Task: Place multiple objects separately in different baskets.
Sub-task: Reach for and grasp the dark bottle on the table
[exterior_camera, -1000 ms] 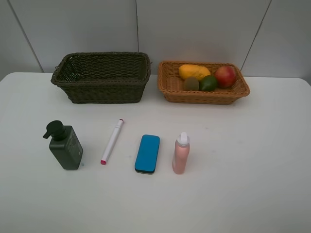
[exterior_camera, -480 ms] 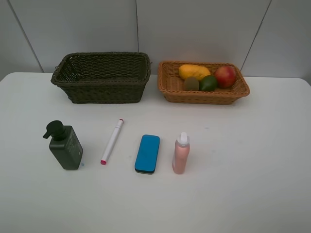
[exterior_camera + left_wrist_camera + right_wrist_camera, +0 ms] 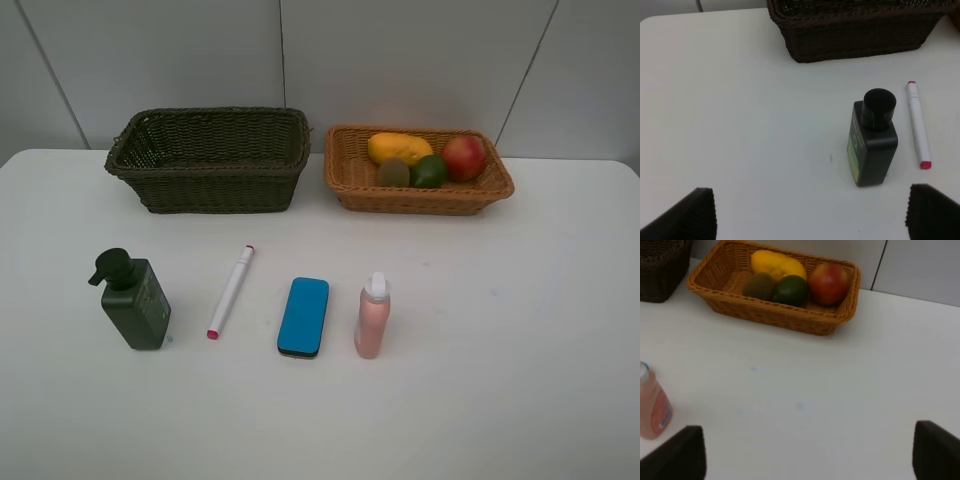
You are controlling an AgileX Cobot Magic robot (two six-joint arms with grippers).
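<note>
The dark olive-green basket [image 3: 205, 185] stands empty at the back left. The orange-tan basket [image 3: 418, 197] to its right holds the yellow mango [image 3: 398, 147], red pomegranate [image 3: 464, 157], green avocado [image 3: 430, 171] and brown kiwi [image 3: 393, 172]. In a row at the front are the dark green pump bottle [image 3: 135, 300], the marker [image 3: 231, 291], the blue eraser [image 3: 303, 316] and the pink spray bottle [image 3: 372, 316]. Neither gripper shows in the high view. My left gripper [image 3: 811, 192] is open and empty, short of the pump bottle [image 3: 872, 145]. My right gripper [image 3: 808, 429] is open and empty over bare table.
The white table [image 3: 500, 330] ends at a grey panelled wall behind the baskets. In the left wrist view the marker [image 3: 917, 125] lies beside the pump bottle. In the right wrist view the spray bottle [image 3: 652, 407] stands at the picture's edge.
</note>
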